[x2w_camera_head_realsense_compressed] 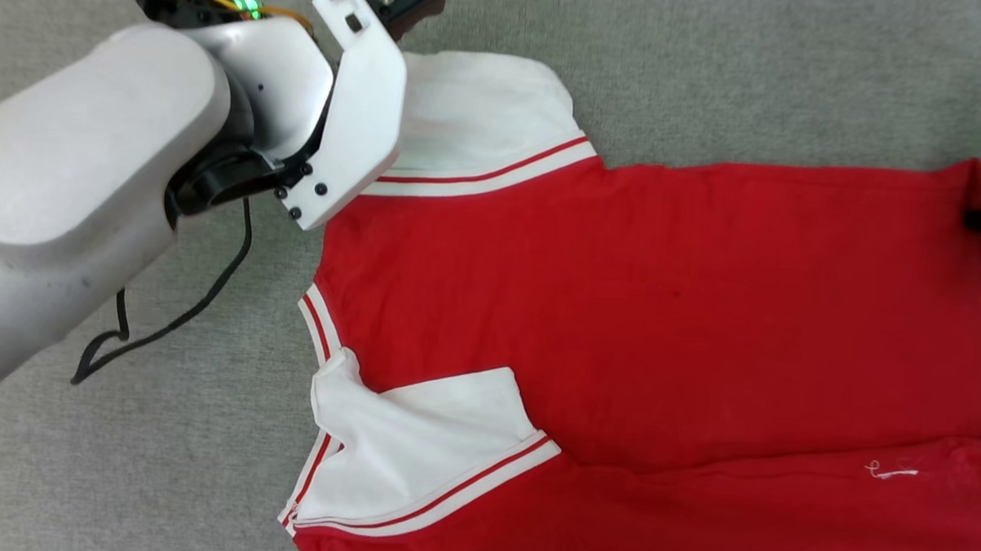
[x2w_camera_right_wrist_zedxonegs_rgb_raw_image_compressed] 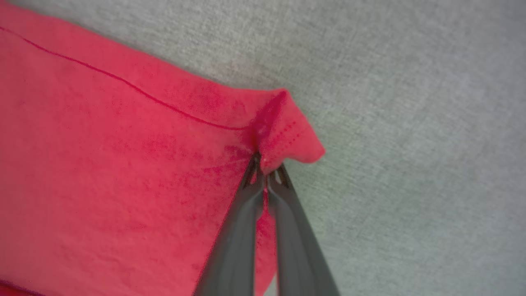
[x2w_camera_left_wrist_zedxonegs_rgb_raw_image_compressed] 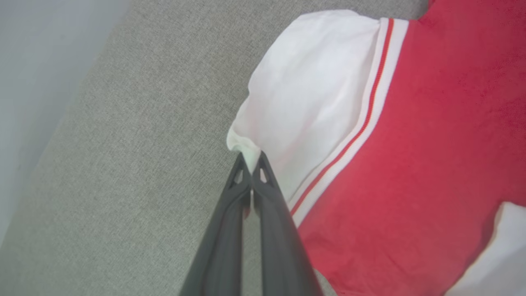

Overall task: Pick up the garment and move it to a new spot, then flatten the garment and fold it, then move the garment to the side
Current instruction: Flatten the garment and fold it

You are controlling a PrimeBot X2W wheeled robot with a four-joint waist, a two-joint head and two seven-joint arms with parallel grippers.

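No words, numbers or brand marks can be read anywhere from where I stand. The one thing close to a sign is a small white squiggle [x2w_camera_head_realsense_compressed: 892, 470] on the red cloth of the garment [x2w_camera_head_realsense_compressed: 660, 314], near its lower edge in the head view. It is too small and loose to read as a letter.

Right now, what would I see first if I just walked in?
A big red shirt lies spread across the grey surface. The left hand pinches the edge of one white sleeve, and the right hand pinches a red corner at the other end.
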